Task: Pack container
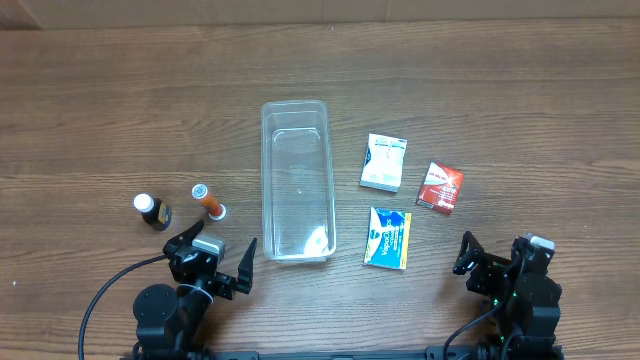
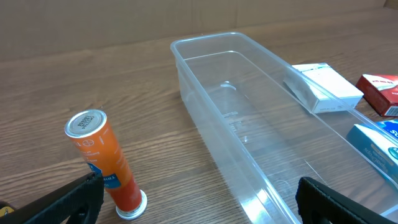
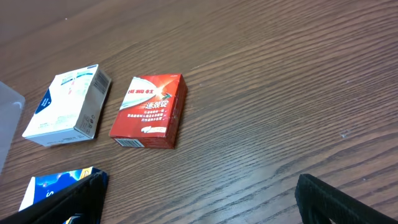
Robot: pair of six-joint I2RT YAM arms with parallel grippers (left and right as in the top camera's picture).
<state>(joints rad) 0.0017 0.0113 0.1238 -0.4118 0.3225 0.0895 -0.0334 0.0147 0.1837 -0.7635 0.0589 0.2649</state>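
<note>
The clear plastic container stands empty at the middle of the table; it also shows in the left wrist view. An orange tube and a small dark bottle with a white cap stand to its left. A white box, a red box and a blue and yellow box lie to its right. My left gripper is open and empty at the front left, near the orange tube. My right gripper is open and empty at the front right.
The wooden table runs back to a pale wall at the far edge. In the right wrist view the white box, the red box and a corner of the blue box lie ahead to the left.
</note>
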